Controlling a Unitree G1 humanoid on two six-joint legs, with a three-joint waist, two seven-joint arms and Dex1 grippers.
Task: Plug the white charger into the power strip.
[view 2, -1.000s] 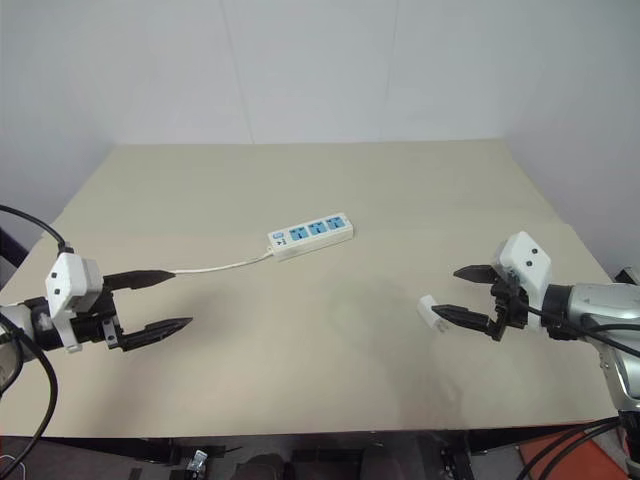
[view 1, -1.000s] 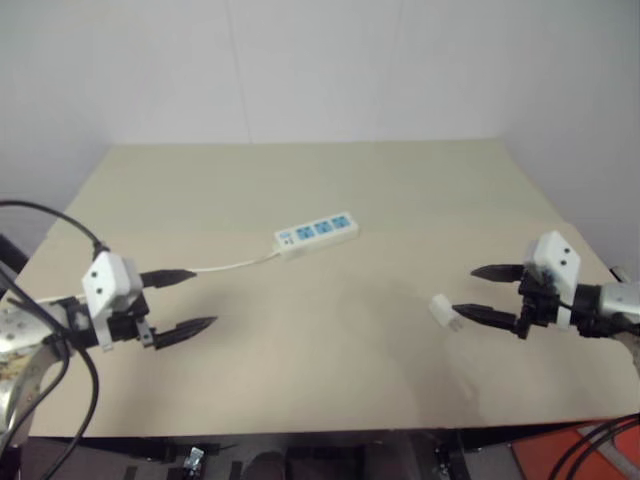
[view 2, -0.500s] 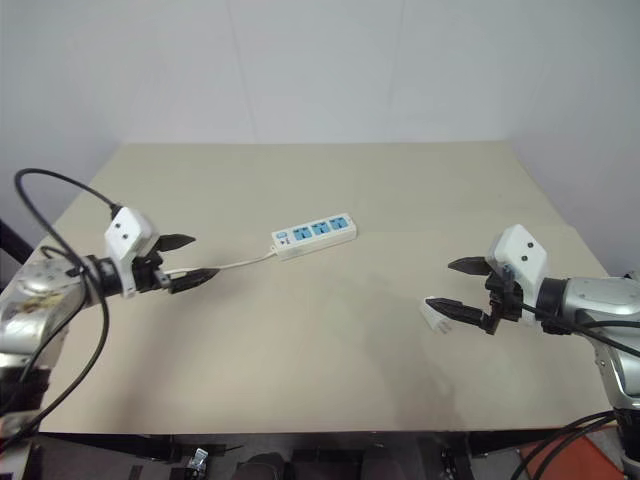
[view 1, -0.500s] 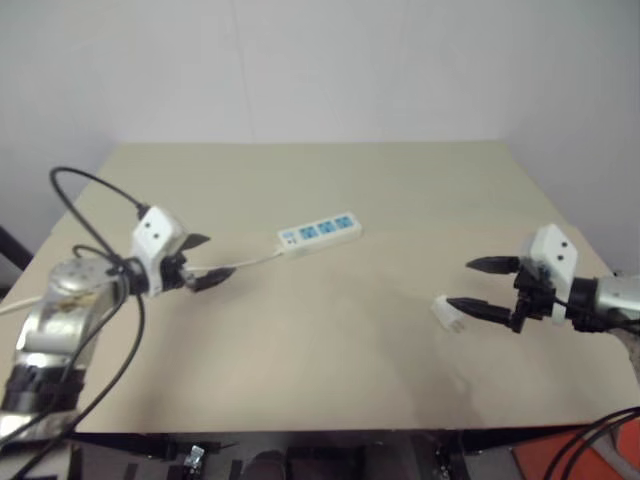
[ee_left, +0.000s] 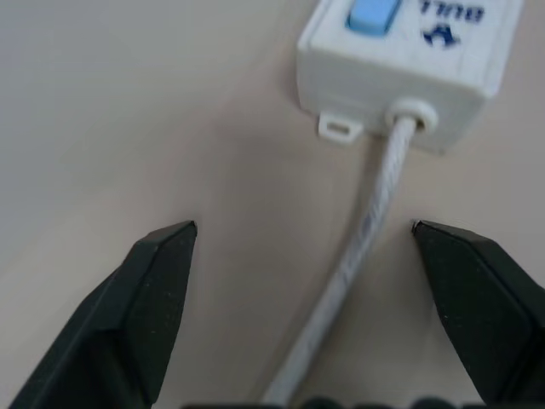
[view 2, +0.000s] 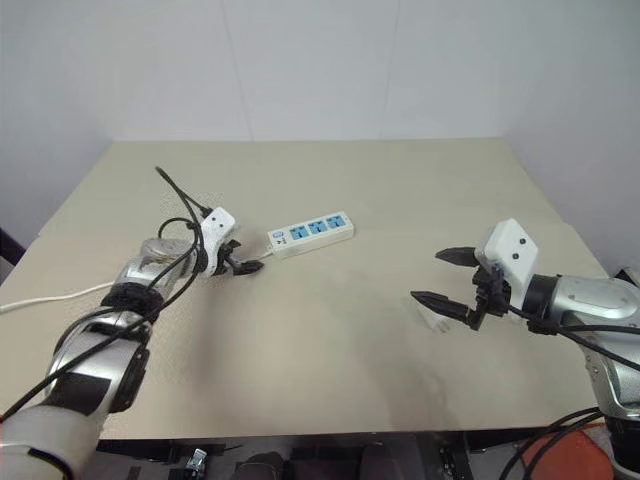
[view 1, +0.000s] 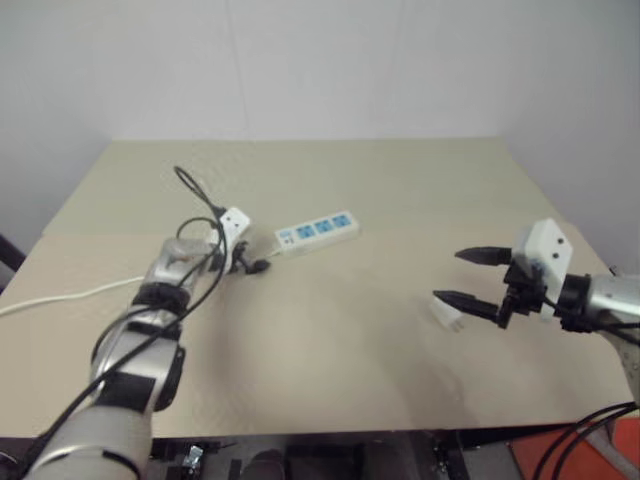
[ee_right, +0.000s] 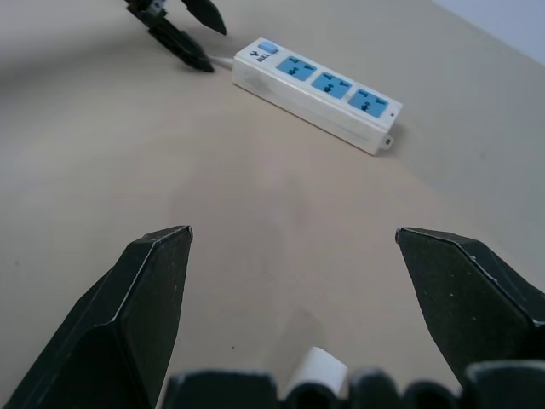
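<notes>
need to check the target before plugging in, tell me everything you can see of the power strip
The power strip is a long flat white plastic bar lying flat on the tan table, angled. It has three blue sockets, all empty, and a blue switch at the cord end. Its thin white cord runs between the open left gripper's fingers, apparently untouched.

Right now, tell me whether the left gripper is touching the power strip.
Apart. In the left wrist view the left gripper stands open, its fingers either side of the cord, with bare table between the fingertips and the power strip.
</notes>
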